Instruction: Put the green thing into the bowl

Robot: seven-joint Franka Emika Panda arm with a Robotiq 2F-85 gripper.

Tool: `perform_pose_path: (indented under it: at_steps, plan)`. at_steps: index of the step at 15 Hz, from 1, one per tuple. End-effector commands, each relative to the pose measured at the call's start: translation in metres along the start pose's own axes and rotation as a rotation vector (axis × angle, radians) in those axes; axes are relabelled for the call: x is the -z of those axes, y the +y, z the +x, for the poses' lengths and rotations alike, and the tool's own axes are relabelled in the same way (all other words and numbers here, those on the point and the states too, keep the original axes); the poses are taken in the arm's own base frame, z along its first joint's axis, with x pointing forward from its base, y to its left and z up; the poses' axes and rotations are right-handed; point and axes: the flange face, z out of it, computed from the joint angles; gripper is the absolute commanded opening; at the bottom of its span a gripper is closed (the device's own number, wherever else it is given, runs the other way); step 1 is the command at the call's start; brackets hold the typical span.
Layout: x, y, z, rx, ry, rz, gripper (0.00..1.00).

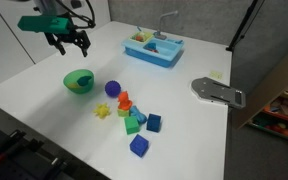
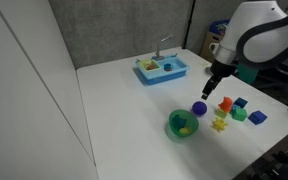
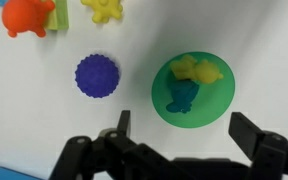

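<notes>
A: Wrist view has the teal toy (image 3: 181,95) sitting inside the green bowl (image 3: 162,108), touching a yellow toy (image 3: 197,70).
B: Yep, and the hand (image 3: 184,132) hovers above it, fingers wide apart, holding nothing. Purple ball (image 3: 96,75) sits on the counter (image 3: 269,60) beside the bowl.

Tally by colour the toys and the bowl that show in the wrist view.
orange toy: 1
light-green block: 1
yellow toys: 2
purple ball: 1
teal-green thing, in the bowl: 1
green bowl: 1
blue toy: 1
Total: 8
</notes>
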Motion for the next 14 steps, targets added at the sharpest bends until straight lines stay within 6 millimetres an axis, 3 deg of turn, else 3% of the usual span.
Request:
perform_pose_path:
  at_steps: [1,5,10,14]
  plan:
    - [0.061,0.016,-0.022,-0.132,-0.024,-0.023,1.00]
    - [0.130,0.025,-0.034,-0.250,-0.080,-0.014,1.00]
    - [0.216,0.014,-0.058,-0.353,-0.097,-0.044,1.00]
    - [0.264,0.004,-0.074,-0.410,-0.076,-0.060,1.00]
